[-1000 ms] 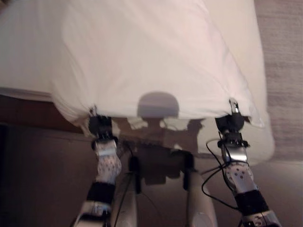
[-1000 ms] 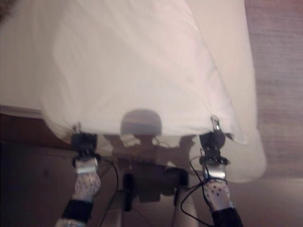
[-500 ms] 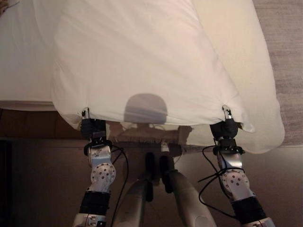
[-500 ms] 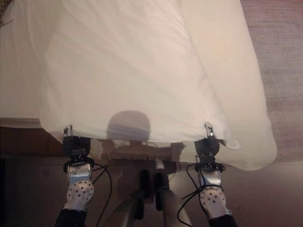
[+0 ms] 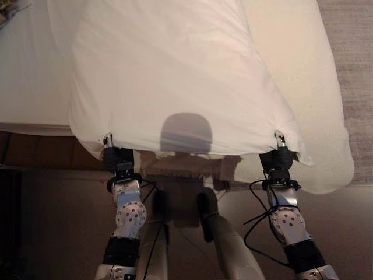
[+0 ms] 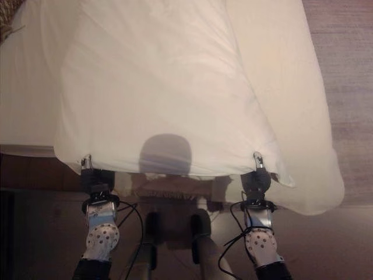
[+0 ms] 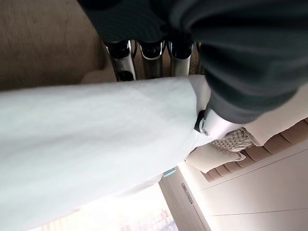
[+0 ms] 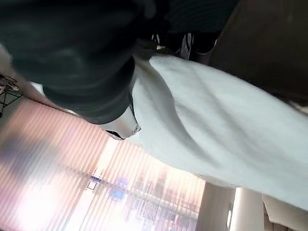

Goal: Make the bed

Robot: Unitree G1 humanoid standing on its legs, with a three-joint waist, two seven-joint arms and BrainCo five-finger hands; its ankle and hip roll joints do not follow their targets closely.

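Both hands grip the near edge of a white duvet (image 5: 180, 76), one at each near corner: the left hand (image 5: 116, 156) has its fingers (image 7: 120, 57) curled under the cloth and its thumb (image 7: 211, 126) pressed on top, pinching the left corner, and the right hand (image 5: 278, 156) clamps the right corner the same way, thumb (image 8: 122, 126) over the fabric and fingers beneath it. Between the two hands the duvet's near hem hangs in a shallow curve just past the near edge of the bed (image 5: 29, 87), and from there the cover spreads away over the mattress toward the far side. To the left of the duvet the bare white sheet of the bed shows; to the right a second fold of white bedding (image 5: 326, 128) spills over the right near corner of the mattress and droops toward the grey carpet (image 5: 355, 70). Below the sheet on the near left a strip of the brown bed frame (image 5: 41, 153) is visible
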